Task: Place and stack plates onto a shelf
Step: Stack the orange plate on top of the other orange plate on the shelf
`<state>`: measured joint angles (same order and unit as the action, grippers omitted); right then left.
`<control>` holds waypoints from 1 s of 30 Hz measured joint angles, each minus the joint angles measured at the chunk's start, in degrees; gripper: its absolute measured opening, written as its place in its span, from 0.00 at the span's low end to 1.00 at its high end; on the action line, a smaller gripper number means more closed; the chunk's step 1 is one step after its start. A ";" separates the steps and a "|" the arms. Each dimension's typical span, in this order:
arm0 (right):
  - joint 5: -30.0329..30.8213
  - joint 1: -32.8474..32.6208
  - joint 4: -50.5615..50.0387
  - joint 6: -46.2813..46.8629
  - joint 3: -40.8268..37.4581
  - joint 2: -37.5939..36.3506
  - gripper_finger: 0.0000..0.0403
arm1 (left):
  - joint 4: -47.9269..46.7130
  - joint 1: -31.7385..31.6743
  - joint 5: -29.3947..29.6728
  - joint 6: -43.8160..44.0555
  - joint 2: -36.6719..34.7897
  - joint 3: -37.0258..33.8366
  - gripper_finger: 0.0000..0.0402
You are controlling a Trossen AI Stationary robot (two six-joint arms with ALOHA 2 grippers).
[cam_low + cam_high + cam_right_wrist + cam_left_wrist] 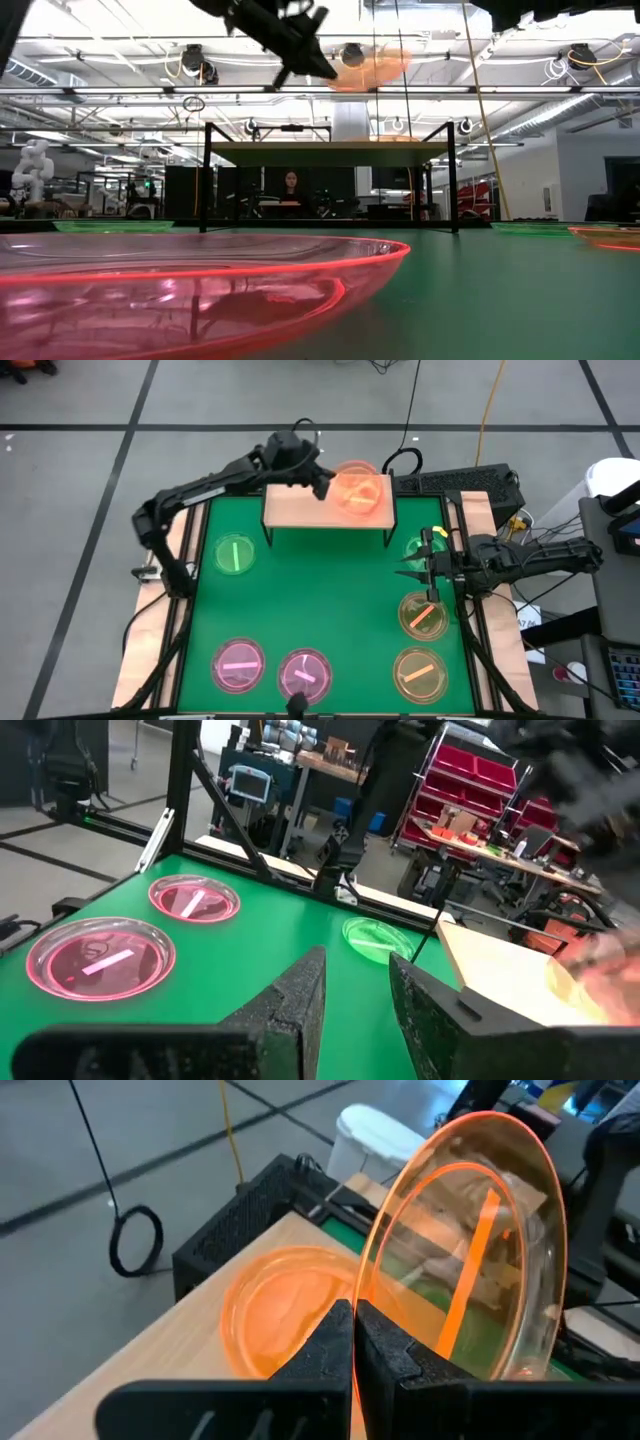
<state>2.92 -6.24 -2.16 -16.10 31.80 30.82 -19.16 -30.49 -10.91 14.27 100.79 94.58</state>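
Observation:
My left gripper [325, 485] reaches over the light-wood shelf [300, 510] and is shut on an amber-orange plate [470, 1250], well above the board in the low view. A second orange plate [285, 1305] lies flat on the shelf under it. My right gripper [420, 567] is open, over the table's right side. It hangs between a green plate [416, 547] and an amber plate [422, 615] and touches nothing. A green plate [233, 554], two pink plates [238, 665] [303, 673] and another amber plate [420, 675] lie flat on the green mat. My left gripper pinches the orange plate by its rim [366, 1270] between the two fingers [330, 1340]. It comes level from the shelf's left. The plate is lifted clear of the shelf [325, 152] and tilted only a little, nearly flat, with its bright bar [468, 1260] showing through.
The shelf stands on thin black legs [207, 180] at the mat's far edge. A black box [455, 482] and cables lie past the shelf's right end. Wooden strips [150, 630] border the mat. Bare mat [320, 590] shows in the middle. A person [290, 190] sits in the room beyond.

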 joint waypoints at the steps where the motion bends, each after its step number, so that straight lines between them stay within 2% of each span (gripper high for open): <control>1: 0.00 0.00 0.00 0.00 0.00 -0.08 0.24 | 0.02 -0.36 -0.62 0.27 1.55 0.89 0.00; 6: 0.00 0.00 -0.03 0.00 0.01 -0.20 0.24 | 0.83 -1.23 -2.30 1.53 7.24 2.32 0.00; 10: 0.00 0.00 -0.06 0.00 0.01 -0.25 0.24 | 2.61 -1.72 -2.48 2.56 9.19 2.35 0.02; 23: 0.00 0.00 0.14 0.00 0.01 -0.23 0.24 | 2.75 -2.98 -2.07 2.86 9.42 2.39 0.04; 30: 0.00 0.00 0.18 0.00 0.01 -0.23 0.24 | 2.74 -2.87 -2.08 2.65 9.43 2.39 0.14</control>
<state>2.92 -6.24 -1.98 -16.10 31.81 30.59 -16.42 -33.36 -12.99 16.92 110.22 96.97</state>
